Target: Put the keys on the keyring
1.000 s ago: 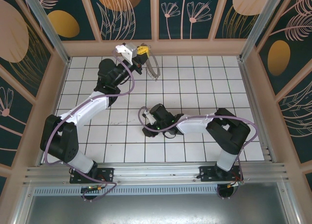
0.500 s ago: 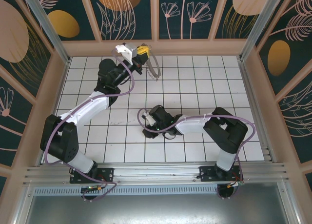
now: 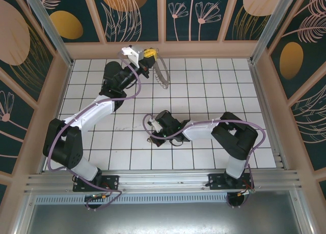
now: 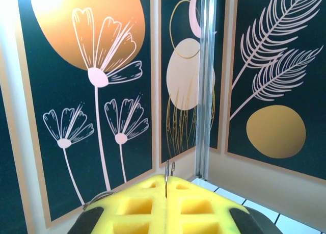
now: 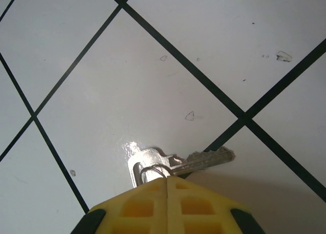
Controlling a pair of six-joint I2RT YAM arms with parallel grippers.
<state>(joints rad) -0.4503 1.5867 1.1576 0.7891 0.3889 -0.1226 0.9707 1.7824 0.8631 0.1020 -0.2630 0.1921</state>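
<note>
My left claw is clamped on the one ring. My right claw is pinched together on the one key, flat on a tile

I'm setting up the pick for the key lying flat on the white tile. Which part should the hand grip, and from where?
Probably the broad head of the key, the end nearest the right hand, approached from above and pinched across its edges. It lies flat on the tile, so the sides offer little, and the shaft is thinner.
</note>
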